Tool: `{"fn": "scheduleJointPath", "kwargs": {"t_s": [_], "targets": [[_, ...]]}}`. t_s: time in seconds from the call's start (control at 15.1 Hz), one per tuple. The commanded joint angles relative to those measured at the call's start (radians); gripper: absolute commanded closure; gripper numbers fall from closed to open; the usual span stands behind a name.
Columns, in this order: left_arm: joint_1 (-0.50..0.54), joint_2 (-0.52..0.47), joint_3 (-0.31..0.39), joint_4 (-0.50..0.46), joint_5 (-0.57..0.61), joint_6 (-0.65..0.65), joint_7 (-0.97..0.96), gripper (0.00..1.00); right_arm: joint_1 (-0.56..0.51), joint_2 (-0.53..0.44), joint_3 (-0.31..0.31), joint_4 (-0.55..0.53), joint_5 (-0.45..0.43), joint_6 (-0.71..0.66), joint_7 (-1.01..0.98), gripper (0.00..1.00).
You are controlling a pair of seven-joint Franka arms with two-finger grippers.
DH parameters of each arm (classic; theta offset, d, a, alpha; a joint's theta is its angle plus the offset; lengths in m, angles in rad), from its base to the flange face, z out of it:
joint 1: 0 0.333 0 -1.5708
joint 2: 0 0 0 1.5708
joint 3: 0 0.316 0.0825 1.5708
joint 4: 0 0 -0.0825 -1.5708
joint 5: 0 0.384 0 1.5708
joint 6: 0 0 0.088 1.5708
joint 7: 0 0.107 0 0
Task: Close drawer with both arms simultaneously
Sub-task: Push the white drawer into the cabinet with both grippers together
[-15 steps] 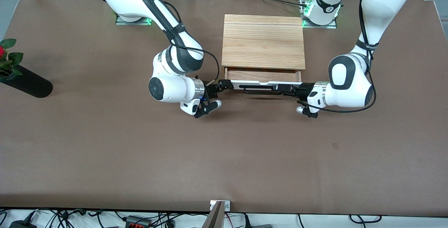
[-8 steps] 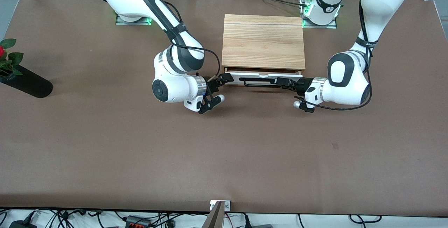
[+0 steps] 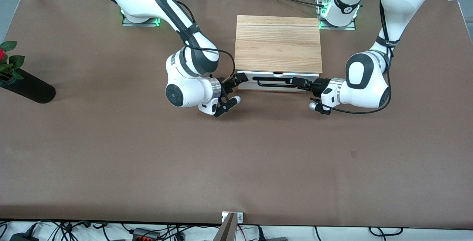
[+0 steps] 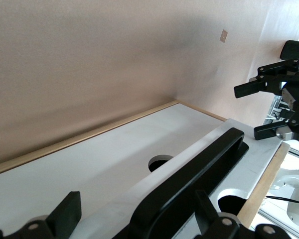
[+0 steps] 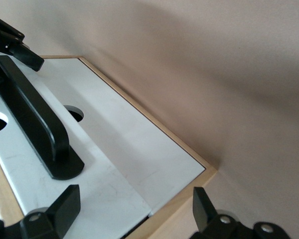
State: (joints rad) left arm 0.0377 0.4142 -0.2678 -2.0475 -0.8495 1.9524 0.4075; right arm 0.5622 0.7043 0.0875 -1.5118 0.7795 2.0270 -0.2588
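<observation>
The drawer sits almost flush in the light-wood box, with only a thin dark gap under the box's top. Its white front and black bar handle face the front camera. My left gripper is open against the front panel at the left arm's end, and its fingers straddle the handle. My right gripper is open at the panel's end toward the right arm. In the right wrist view its fingers span the white panel's corner beside the handle.
A black vase with a red flower lies at the right arm's end of the table. The arm bases stand beside the box. Cables run along the table's edge nearest the front camera.
Both grippers moved toward the box, away from the front camera, and the drawer slid in with them. Its brownish interior no longer shows.
</observation>
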Motion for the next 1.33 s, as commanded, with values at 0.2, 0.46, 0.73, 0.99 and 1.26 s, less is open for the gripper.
{"fn": "scheduleJointPath", "kwargs": {"t_s": [0.2, 0.46, 0.73, 0.99, 1.26], "targets": [[0.019, -0.055, -0.008, -0.059, -0.028, -0.046, 0.008, 0.00, 0.007, 0.009, 0.001, -0.007, 0.020, -0.028, -0.059, 0.00], [0.024, -0.054, -0.005, -0.051, -0.028, -0.063, 0.008, 0.00, 0.007, 0.015, 0.001, -0.007, 0.020, -0.034, -0.071, 0.00], [0.025, -0.052, 0.004, 0.032, -0.010, -0.081, -0.028, 0.00, -0.004, 0.014, 0.001, -0.002, 0.006, -0.042, -0.073, 0.00], [0.024, -0.045, 0.027, 0.221, 0.177, -0.183, -0.106, 0.00, -0.022, 0.009, -0.009, 0.038, -0.002, -0.042, -0.065, 0.00], [0.022, -0.028, 0.027, 0.446, 0.429, -0.343, -0.203, 0.00, -0.083, -0.002, -0.011, 0.087, -0.095, -0.045, -0.036, 0.00]]}}
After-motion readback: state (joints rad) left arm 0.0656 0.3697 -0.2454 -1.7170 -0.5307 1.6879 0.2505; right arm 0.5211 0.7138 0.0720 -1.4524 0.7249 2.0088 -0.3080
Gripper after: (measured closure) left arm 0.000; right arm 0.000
